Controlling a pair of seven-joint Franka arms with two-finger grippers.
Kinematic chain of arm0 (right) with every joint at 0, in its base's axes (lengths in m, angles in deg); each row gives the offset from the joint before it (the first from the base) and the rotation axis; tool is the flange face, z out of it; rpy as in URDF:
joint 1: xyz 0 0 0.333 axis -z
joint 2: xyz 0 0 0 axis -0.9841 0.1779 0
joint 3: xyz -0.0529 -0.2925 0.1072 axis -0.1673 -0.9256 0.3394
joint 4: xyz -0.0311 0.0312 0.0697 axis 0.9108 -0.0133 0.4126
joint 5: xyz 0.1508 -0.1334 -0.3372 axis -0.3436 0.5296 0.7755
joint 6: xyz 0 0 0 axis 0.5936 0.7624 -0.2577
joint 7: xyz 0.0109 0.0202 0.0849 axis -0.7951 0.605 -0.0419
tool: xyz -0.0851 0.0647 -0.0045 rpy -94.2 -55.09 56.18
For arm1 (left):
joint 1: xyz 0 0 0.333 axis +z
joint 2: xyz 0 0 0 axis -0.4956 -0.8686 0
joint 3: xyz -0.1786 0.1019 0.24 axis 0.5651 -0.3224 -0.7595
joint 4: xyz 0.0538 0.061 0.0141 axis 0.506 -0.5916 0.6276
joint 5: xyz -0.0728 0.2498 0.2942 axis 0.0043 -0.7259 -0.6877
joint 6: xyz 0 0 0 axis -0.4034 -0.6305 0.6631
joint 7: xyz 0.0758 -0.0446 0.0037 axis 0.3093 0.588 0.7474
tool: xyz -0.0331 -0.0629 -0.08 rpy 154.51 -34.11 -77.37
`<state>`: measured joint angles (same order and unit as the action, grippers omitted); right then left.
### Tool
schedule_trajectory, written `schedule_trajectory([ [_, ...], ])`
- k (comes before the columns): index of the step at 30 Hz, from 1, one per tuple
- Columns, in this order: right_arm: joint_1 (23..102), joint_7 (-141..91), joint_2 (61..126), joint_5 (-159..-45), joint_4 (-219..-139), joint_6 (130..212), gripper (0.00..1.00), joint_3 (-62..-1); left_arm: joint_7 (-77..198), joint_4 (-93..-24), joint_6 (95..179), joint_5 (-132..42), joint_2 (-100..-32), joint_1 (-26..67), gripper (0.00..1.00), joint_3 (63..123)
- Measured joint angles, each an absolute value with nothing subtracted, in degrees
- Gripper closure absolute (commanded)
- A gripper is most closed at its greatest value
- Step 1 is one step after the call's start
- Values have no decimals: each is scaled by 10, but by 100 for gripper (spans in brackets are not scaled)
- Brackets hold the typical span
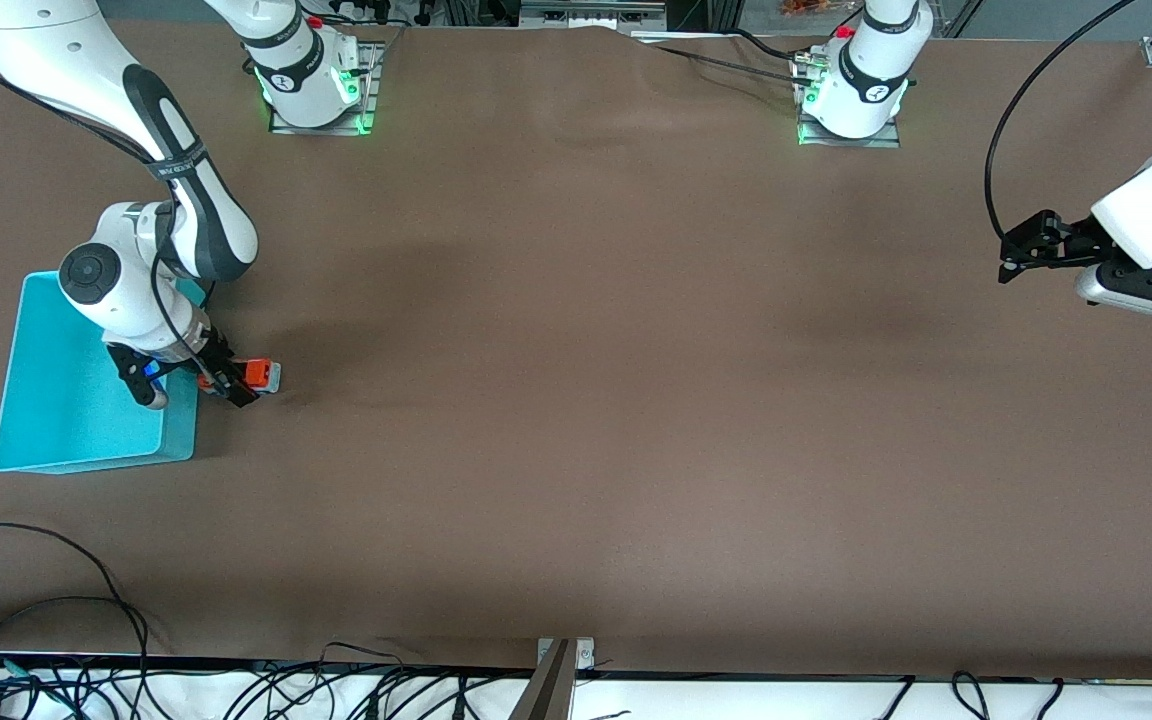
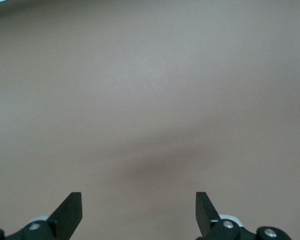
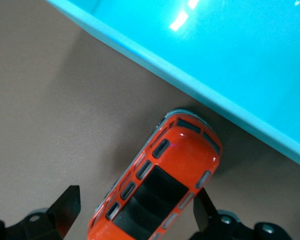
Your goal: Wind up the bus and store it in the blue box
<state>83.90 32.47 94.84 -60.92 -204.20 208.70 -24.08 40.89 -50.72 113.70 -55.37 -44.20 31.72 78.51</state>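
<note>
Right gripper spread around the bus beside the blue box, fingers not touching it; left gripper waits open over the table

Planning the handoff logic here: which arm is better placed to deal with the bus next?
The right. The right gripper is open around the bus, beside the blue box. The left gripper waits open over bare table at the left arm's end.

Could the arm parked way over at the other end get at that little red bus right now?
Probably not. The left gripper waits open over bare table at its own end, while the bus sits beside the blue box, between the right gripper's open fingers.
</note>
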Motion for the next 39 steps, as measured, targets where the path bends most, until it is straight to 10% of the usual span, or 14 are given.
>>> schedule_trajectory([
  [2, 839, 325, 952, -605, -2042, 2089, 42, -241, 409, -506, 1137, -554, -442, 317, 0, 785],
  [6, 839, 325, 957, -585, -2041, 2090, 70, -241, 409, -505, 1137, -554, -442, 316, 0, 786],
  [17, 839, 325, 958, -577, -2035, 2093, 77, -238, 409, -505, 1136, -554, -442, 314, 0, 786],
  [23, 839, 324, 949, -573, -2031, 2088, 100, -226, 409, -505, 1136, -554, -442, 314, 0, 786],
  [39, 839, 238, 856, -563, -2025, 1959, 100, -216, 409, -505, 1136, -554, -442, 314, 0, 786],
])
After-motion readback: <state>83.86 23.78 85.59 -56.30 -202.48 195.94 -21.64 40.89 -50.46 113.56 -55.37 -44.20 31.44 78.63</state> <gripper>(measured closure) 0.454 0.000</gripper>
